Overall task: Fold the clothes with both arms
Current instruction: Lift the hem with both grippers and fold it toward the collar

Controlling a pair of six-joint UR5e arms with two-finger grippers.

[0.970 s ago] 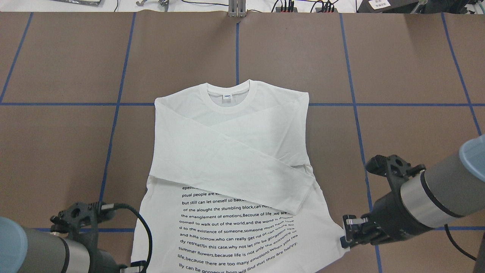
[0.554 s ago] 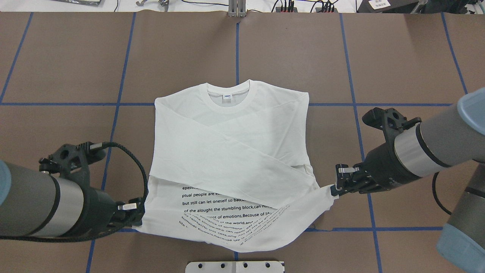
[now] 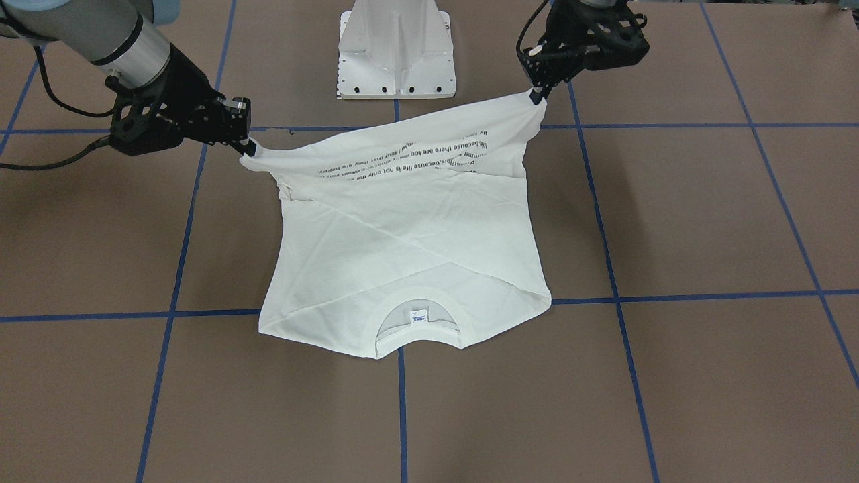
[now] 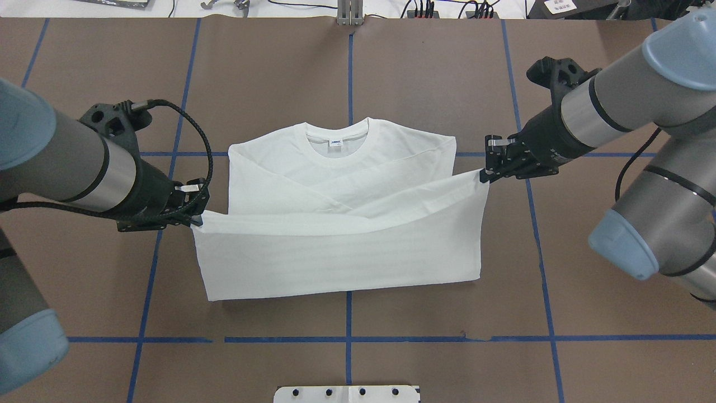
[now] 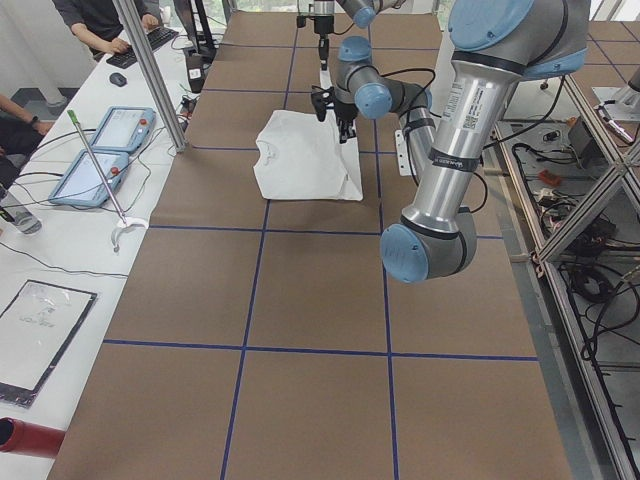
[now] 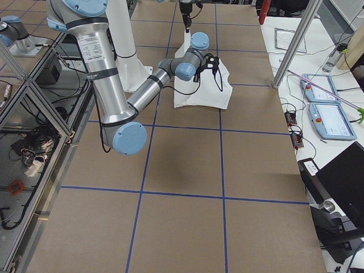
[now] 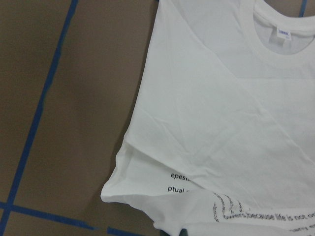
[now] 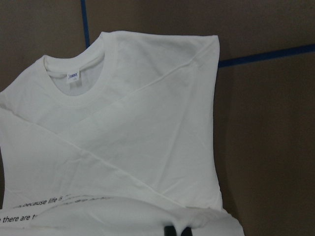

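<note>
White cotton is all you are handling: one long-sleeved T-shirt (image 4: 335, 263) lies at the middle of the brown table (image 4: 112, 280), collar (image 4: 338, 161) away from the robot, its two sleeves crossed over the chest so they end up inside the fold. You have the left gripper (image 4: 196, 219) and the right gripper (image 4: 484, 176) each clamped tight on one hem corner, holding the hem raised and stretched between them, which I judge keeps that edge straight for the carry toward the collar. Count two arms, two grippers, two pinched corners, one shirt.
</note>
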